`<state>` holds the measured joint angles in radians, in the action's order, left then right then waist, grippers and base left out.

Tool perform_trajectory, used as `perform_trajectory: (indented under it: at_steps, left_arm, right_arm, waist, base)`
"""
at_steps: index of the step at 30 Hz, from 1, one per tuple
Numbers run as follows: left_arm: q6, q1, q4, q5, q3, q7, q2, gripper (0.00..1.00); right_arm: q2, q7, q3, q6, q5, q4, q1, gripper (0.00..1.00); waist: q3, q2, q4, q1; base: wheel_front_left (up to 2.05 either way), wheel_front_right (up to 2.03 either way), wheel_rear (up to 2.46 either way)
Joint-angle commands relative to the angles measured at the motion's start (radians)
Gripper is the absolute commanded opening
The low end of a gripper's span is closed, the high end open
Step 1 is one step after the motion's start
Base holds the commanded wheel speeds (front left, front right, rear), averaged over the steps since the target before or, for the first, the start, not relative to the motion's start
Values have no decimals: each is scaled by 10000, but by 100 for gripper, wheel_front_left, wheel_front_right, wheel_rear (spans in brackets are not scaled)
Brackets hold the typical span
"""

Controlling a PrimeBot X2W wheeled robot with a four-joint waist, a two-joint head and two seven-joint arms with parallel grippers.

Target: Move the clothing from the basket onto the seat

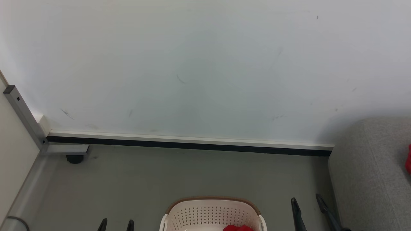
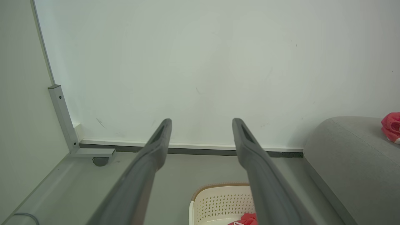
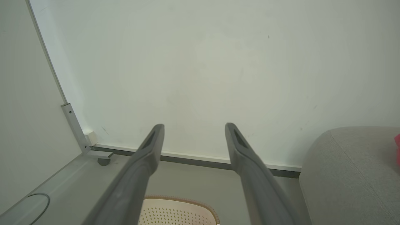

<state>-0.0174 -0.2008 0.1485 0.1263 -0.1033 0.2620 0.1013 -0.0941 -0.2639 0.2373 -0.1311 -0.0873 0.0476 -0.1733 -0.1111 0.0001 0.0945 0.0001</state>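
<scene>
The left fingers (image 2: 156, 147) and the right fingers (image 3: 240, 150) stand wide apart and empty above the floor (image 1: 192, 173), seemingly poised for a reach. Red clothing (image 1: 238, 228) lies in the basket (image 1: 212, 211) between them. Another red piece (image 2: 390, 126) already rests on the seat (image 1: 369, 173), so the job looks partly done.

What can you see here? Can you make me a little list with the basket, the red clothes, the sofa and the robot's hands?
basket: cream, on the grey floor, in front of the robot
clothing in basket: red fabric lying inside
seat: grey sofa on the robot's right
clothing on seat: a red piece lying there
left gripper: open, holding nothing
right gripper: open, holding nothing
task: not done, red fabric left in the basket
</scene>
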Motion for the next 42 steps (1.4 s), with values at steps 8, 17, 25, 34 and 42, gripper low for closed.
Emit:
perform_trajectory:
  at_steps: [8, 17, 25, 34, 42]
  left_arm:
    - [418, -194, -82, -323, 360, 36, -283, 100]
    - [618, -221, -61, -440, 516, 37, -427, 100]
    - [933, 61, -387, -399, 407, 37, -475, 100]
    - [1369, 1208, -2113, -447, -263, 35, -179, 100]
    - [1464, 3382, -3568, -312, -1137, 35, 478, 100]
  right_arm:
    - [-1, -10, -16, 6, 19, -38, 36, 100]
    - [-15, -10, -36, 6, -61, -22, 40, 100]
    - [-57, -10, -123, 6, -32, 131, 209, 100]
    - [9, -10, -52, 6, -228, 552, 1272, 100]
    - [203, -8, 257, 6, -249, 968, 2941, 100]
  waist:
    - [9, -1, -5, -1]
    - [60, -1, -70, -1]
    - [434, -1, -155, -1]
    - [1893, -1, -780, -1]
    - [3874, -1, -1412, -1]
  base:
    - [0, 0, 0]
    - [0, 0, 0]
    - [0, 0, 0]
    - [0, 0, 0]
    - [0, 0, 0]
